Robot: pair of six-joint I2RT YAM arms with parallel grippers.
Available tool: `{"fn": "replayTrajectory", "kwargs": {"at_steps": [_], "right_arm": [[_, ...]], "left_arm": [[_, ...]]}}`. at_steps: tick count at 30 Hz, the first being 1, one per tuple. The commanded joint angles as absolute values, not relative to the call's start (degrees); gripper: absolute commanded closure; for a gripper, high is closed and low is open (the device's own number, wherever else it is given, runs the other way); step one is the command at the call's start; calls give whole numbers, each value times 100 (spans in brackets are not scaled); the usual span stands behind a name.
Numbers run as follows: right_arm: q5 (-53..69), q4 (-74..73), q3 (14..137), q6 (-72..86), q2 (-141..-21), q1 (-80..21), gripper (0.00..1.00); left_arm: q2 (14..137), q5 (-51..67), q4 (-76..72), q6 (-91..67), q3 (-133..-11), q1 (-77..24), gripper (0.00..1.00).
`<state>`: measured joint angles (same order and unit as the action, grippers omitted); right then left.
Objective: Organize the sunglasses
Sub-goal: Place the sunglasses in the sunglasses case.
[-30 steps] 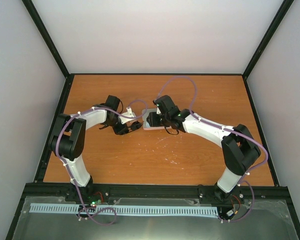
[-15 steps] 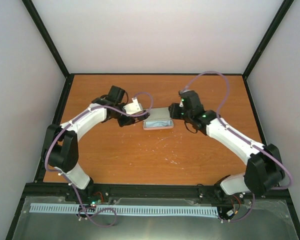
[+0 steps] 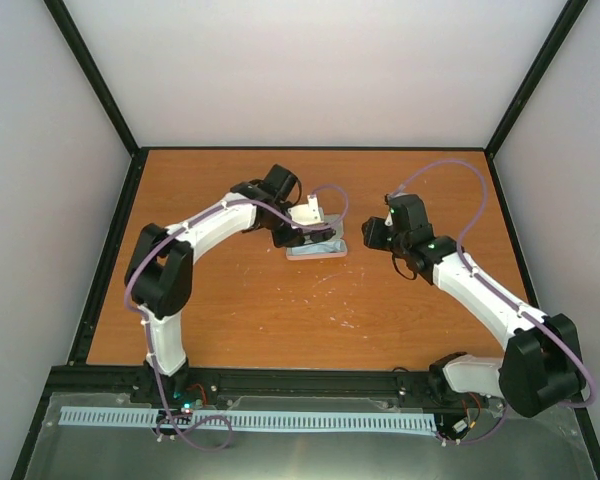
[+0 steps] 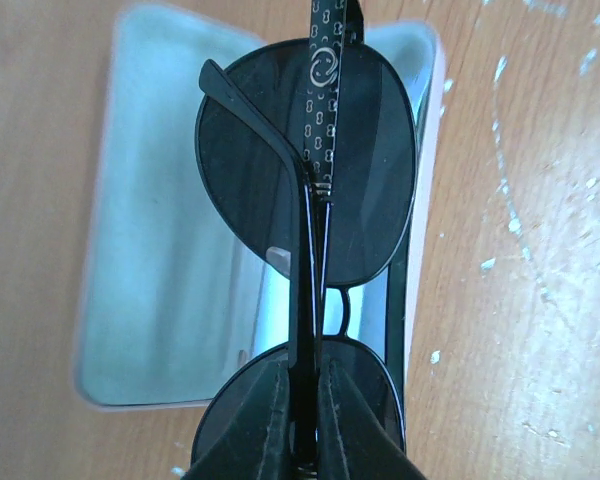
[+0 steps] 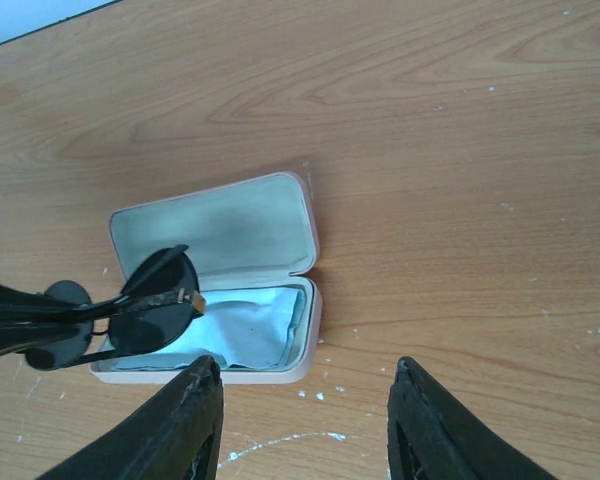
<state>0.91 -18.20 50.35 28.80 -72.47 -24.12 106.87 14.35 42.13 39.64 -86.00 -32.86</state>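
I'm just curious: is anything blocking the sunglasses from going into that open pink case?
Nothing solid. The left gripper holds the sunglasses above the open case; only a pale cloth lies in its tray. The right gripper is open, off to the side.

Left arm (image 3: pixel 195 232) is stretched long across the wooden counter (image 3: pixel 280 315), and the left gripper (image 3: pixel 320 236) hangs right over the pink case (image 3: pixel 315 253). The case lies open mid-counter, pale lining showing. At those fingers the sunglasses (image 3: pixel 329 239) are plain to see, with dark round lenses. Over on the right, the right gripper (image 3: pixel 373 235) sits near the case's right end, apart from it, with its arm (image 3: pixel 470 285) angling back to the near edge.
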Motion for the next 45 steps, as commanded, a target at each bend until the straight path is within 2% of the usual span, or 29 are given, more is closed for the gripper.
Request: {"fn": "replayTrajectory", "kwargs": {"at_steps": [1,18,36,45], "right_arm": [[169,-1749,4880,2755,-6981,-2256,54],[552,-1584,4812,2693,-7096,-2039,54],[602,-1481,4702,2648,-7188,-2022,54],[630,-1451,4683,2609,-7258,-2014,54]], "left_arm": [[11115,1349,4448,4093,-8932,-3322,99],[11763,1734,4407,3979,-9166,-3562,99],[11859,1683,3707,3916,-8485,-3632,99],[12297,1648,3790,4063,-9100,-3638,99]]}}
